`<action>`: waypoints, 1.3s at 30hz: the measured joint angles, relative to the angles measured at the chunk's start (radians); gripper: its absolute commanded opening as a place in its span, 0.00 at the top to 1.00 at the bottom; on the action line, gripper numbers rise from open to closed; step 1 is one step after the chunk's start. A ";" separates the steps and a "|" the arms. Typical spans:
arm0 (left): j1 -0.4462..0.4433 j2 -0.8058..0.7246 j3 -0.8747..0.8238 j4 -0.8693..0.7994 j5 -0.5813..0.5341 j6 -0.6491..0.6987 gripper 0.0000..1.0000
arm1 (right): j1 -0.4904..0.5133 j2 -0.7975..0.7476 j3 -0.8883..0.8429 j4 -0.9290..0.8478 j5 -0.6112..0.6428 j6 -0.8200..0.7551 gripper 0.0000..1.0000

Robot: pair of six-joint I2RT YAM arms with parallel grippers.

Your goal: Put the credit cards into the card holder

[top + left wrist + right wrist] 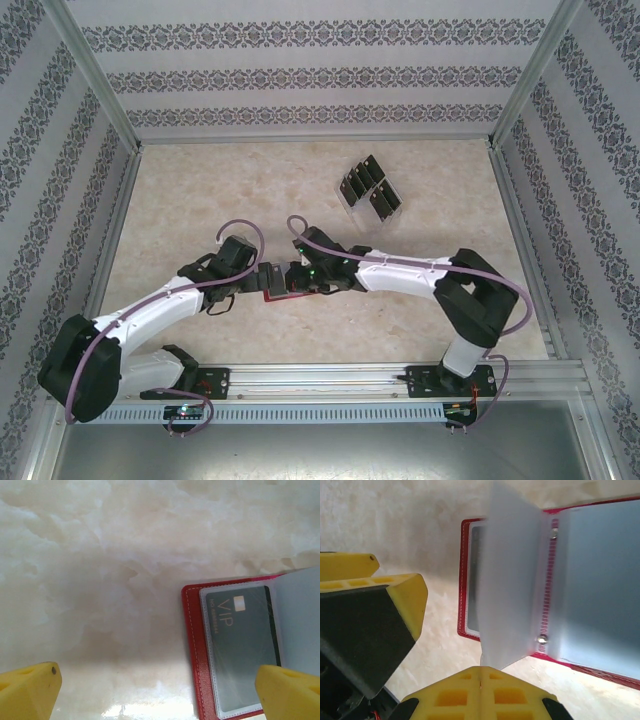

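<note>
Close up from the left wrist, the left pincer (160,695) hangs wide open and empty over the marbled surface (100,580). Its right finger is just above the near corner of the red card holder (192,655). The holder lies open and flat, and a dark VIP card (245,640) is already seated in its first clear pocket.

From the right wrist, the right pincer (480,690) is closed. It seems to pinch the lower corner of a translucent leaf (512,580), which stands upright from the riveted spine. To do this page turn well, I judge the pull should stay light and follow the spine, so the holder does not slide or lift. The free pincer could press the red cover down.

From above, both arms meet at the holder near mid-surface. The remaining credit cards (370,188) stand in a clear stand (347,207), well apart toward the far side.
</note>
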 measured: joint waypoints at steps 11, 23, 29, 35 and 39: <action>0.035 -0.056 0.001 0.000 0.004 -0.001 0.00 | 0.036 0.179 0.113 0.001 -0.061 -0.002 0.58; 0.043 -0.003 0.039 0.000 0.044 -0.003 0.00 | -0.093 -0.148 0.051 -0.105 -0.061 -0.088 0.55; 0.004 0.112 0.072 0.001 0.074 0.000 0.00 | -0.369 -0.265 0.079 -0.229 0.009 -0.238 0.54; -0.061 0.206 0.085 0.004 0.079 0.000 0.00 | -0.485 -0.176 0.210 -0.382 0.114 -0.415 0.55; -0.072 0.232 0.079 0.004 0.071 -0.002 0.00 | -0.493 -0.074 0.324 -0.453 0.213 -0.525 0.55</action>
